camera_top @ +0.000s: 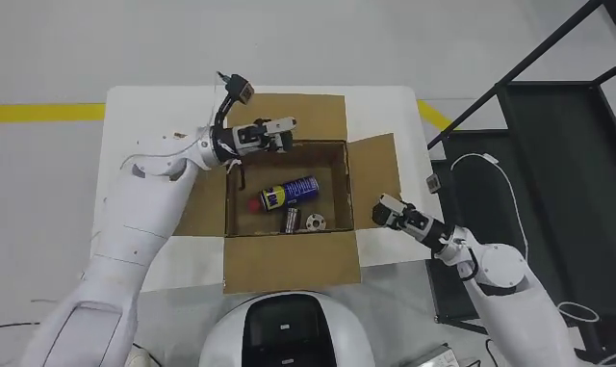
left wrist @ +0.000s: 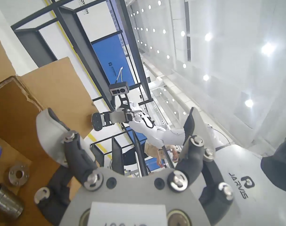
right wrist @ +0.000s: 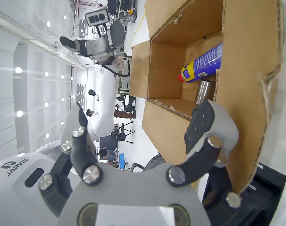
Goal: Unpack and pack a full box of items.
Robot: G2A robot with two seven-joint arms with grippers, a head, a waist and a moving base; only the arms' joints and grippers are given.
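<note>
Left end effector (camera_top: 281, 134) hangs above the far left corner of the box (camera_top: 289, 261), turned sideways so that it points across the far rim. Its fingers (left wrist: 51, 128) are spread wide with nothing between them. The forearm behind it runs over the left flap, elbow out over the white bench (camera_top: 144, 107).

Right end effector (camera_top: 385, 211) sits low at the outer edge of the right flap (camera_top: 377, 170); I cannot tell whether it touches the cardboard. Its fingers (right wrist: 204, 118) also stand apart and hold nothing. That arm comes in from the near right corner of the bench.

All four flaps are folded outward, so the mouth of the box is open from above. On the box floor a blue and yellow spray can (camera_top: 289, 192) lies on its side near the middle, its red cap toward the left wall. A metal cylinder (camera_top: 291, 220) and a flange ring (camera_top: 315, 221) lie side by side against the near wall. The far right part of the floor is bare cardboard. A black rack (camera_top: 539, 107) stands close past the bench's right edge, behind the right arm.
</note>
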